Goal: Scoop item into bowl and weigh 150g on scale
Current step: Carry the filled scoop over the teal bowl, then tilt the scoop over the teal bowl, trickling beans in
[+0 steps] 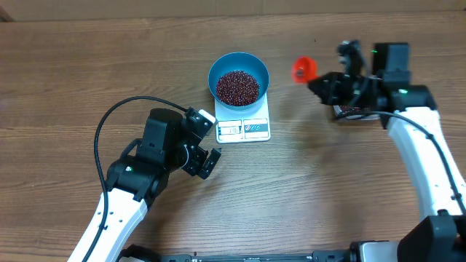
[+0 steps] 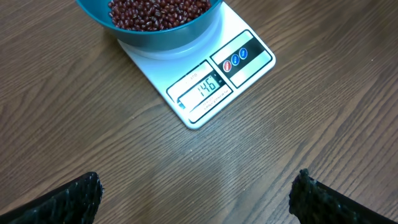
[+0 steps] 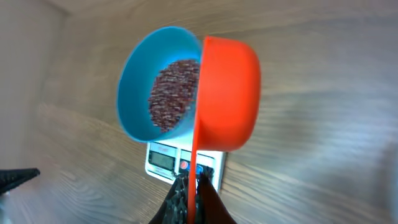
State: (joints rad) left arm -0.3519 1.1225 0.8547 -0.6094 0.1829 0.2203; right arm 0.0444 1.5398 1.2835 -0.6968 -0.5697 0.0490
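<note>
A blue bowl holding dark red-brown beans stands on the white scale. In the left wrist view the scale has a display that reads 146, with the bowl and its beans at the top edge. My left gripper is open just left of the scale, over bare wood between its fingers. My right gripper is shut on the thin handle of an orange scoop, held in the air to the right of the bowl. The scoop hangs beside the bowl, tipped on its side.
A black cable loops out from the left arm over the wooden table. The right arm runs down the right side. A clear container of dark red beans lies under the right wrist.
</note>
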